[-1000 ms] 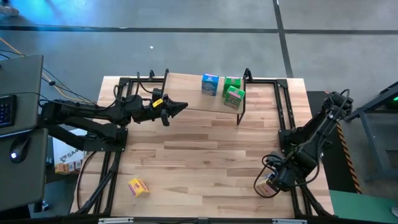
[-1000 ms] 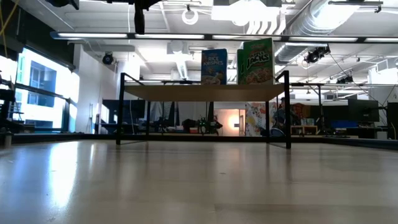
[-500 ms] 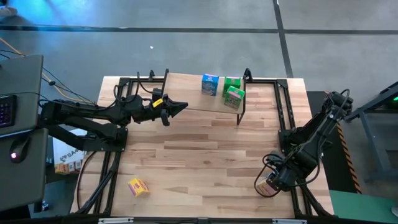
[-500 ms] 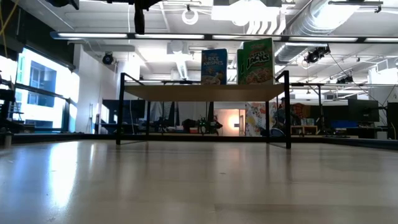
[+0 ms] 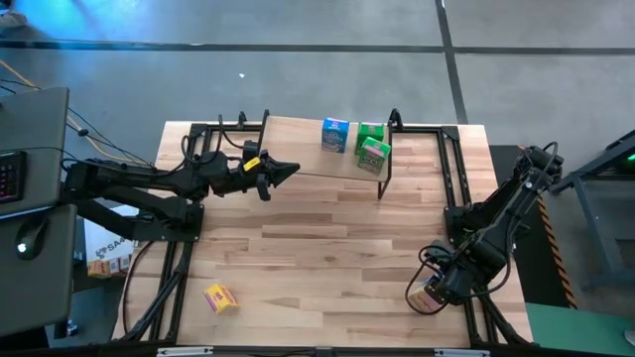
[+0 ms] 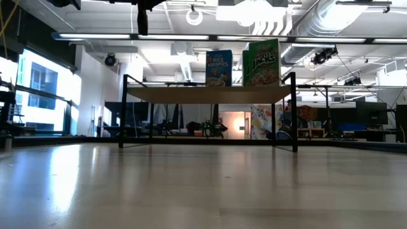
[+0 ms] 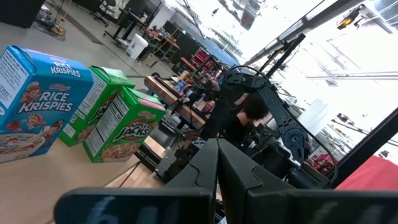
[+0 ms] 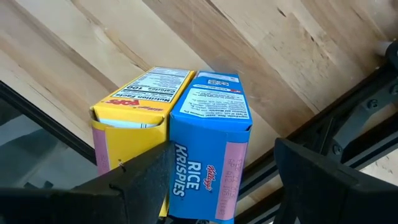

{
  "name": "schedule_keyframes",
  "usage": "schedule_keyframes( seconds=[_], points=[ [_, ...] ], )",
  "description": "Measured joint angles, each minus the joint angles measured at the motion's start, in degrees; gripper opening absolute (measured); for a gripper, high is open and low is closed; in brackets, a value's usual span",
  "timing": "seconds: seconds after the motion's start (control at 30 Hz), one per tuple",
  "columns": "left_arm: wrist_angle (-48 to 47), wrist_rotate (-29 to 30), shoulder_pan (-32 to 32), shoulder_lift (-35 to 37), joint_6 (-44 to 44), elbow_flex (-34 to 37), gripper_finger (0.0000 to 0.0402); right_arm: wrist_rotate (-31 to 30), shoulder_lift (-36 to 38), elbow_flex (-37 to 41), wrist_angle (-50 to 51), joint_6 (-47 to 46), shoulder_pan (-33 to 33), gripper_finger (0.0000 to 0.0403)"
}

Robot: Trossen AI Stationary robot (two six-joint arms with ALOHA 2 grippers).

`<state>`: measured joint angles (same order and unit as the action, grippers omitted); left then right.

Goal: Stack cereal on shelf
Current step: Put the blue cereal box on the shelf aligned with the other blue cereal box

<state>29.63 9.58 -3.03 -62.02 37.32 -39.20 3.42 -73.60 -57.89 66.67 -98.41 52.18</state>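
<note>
A light wooden table (image 5: 327,248) fills the overhead view, the shelf (image 5: 298,149) along its far edge. At left, a yellow box (image 5: 220,297) lies alone near the front; the left gripper (image 5: 288,171), fingers closed and empty, reaches over the shelf's left end toward the blue box (image 5: 335,135) and two green boxes (image 5: 372,149) standing right of it. At front right, the right gripper (image 8: 221,180) points steeply down with fingers spread around an upright blue Rice Krispies box (image 8: 208,143), a yellow one (image 8: 134,121) touching beside it; grip not yet evident.
</note>
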Motion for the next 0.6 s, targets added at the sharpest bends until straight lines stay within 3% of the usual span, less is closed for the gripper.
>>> schedule_keyframes(
  seconds=[0.6],
  points=[
    [0.0,0.0,0.0,0.0,0.0,0.0,0.0000,-1.1,3.2,-0.1,0.9,1.4,0.0,0.0282]
  ],
)
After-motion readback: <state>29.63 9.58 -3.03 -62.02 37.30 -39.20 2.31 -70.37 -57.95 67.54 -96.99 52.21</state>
